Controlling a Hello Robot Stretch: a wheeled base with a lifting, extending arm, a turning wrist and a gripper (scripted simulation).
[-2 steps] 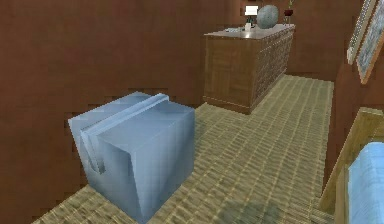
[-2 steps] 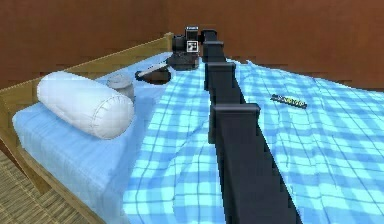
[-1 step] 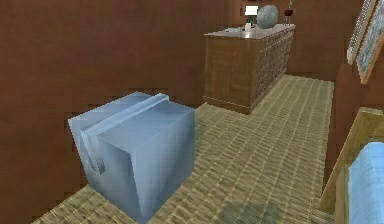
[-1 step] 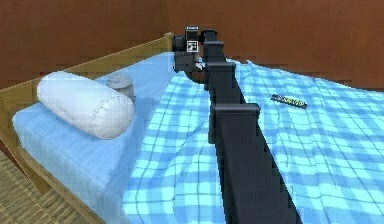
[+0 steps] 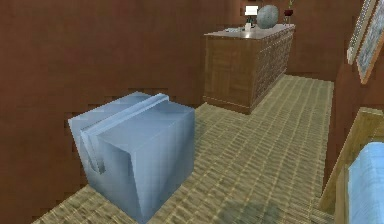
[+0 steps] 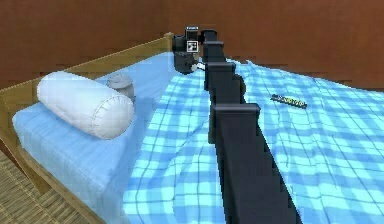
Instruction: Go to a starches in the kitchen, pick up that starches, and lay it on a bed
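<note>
Progress looks late, judging by where the robot stands. The dark square-barred arm (image 6: 240, 130) reaches out across a wooden-framed bed with a blue-and-white checked cover (image 6: 330, 150), and the dark gripper (image 6: 186, 60) sits at its far end, near the bed's far wooden rail. So the trip to the kitchen and the carry to the bedroom seem done. What is left, at most, is the laying down and the pull-back.

Whether the laying down is done I cannot settle. A small grey-brown rounded lump (image 6: 120, 82) lies on the plain blue sheet, touching or just beside the long white cylindrical bolster pillow (image 6: 85, 103), and left of the gripper in the arm side view. It may be the starches, but its shape is too vague to say so. How the jaws stand cannot be told, nor whether the gripper holds anything, since cover and frame lie behind it. A thin dark stick-like thing (image 6: 290, 100) lies on the cover on the arm's other side, well apart from the lump.

As for containers, a pale blue boxy case with a raised ridge on top (image 5: 135, 150) stands on the woven carpet (image 5: 260, 150) in the forward view. It looks closed, and its contents are hidden. Beyond it, a brown wooden dresser (image 5: 240, 70) carries a grey-blue round ornament (image 5: 267, 15) on its top.
</note>
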